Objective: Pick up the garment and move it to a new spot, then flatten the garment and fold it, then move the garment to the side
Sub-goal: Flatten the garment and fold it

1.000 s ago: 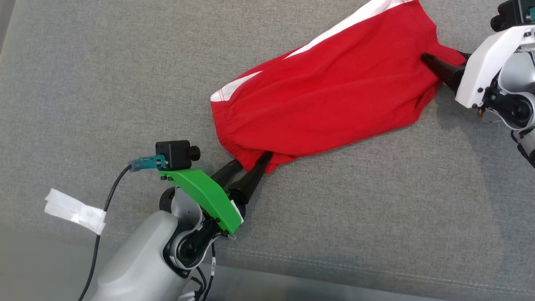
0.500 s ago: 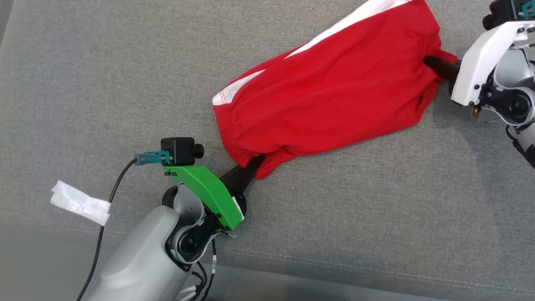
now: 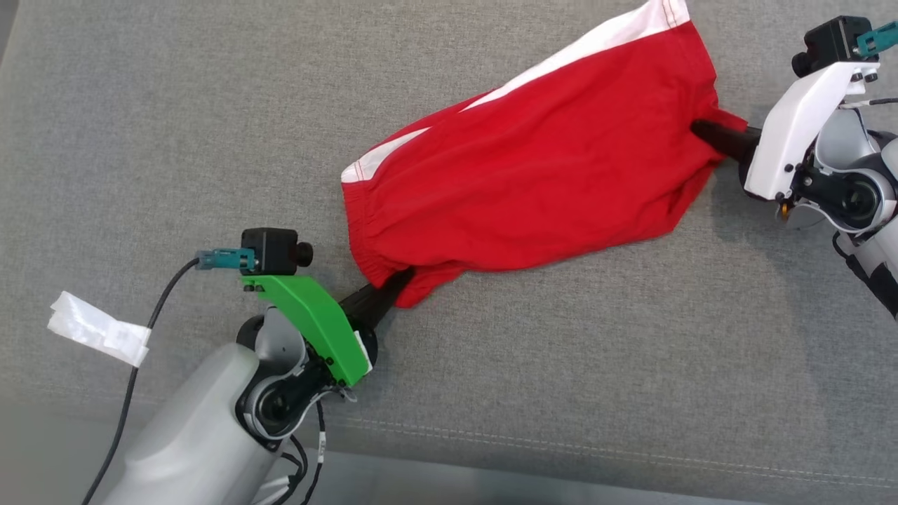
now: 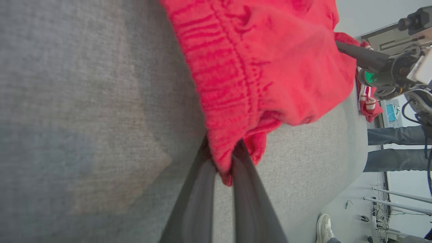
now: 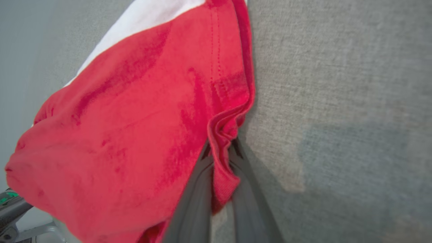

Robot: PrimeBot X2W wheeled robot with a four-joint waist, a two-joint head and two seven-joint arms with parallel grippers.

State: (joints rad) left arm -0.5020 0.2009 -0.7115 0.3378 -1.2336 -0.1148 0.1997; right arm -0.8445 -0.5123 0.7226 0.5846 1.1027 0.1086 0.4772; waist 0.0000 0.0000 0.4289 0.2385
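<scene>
The garment (image 3: pixel 533 168), red with a white stripe along its far edge, stretches across the grey cushion between both arms. My left gripper (image 3: pixel 401 278) is shut on the gathered hem at the garment's lower left corner; the left wrist view shows red cloth (image 4: pixel 236 84) pinched between the two dark fingers (image 4: pixel 199 202). At the right end my right gripper (image 3: pixel 698 128) is shut on a folded red edge, and in the right wrist view the garment (image 5: pixel 135 118) is bunched between its fingers (image 5: pixel 195 199). Any lettering is hidden.
The grey cushion (image 3: pixel 596 365) has a stitched seam near its front edge. A white tape tag (image 3: pixel 98 328) hangs on the left arm's cable. In the left wrist view a person's legs (image 4: pixel 395 148) and a shoe (image 4: pixel 324 226) stand beyond the cushion, by another red cloth (image 4: pixel 368 101).
Both grippers went from open to shut on the garment's ends. Both arms and the garment have since shifted left in the head view.
</scene>
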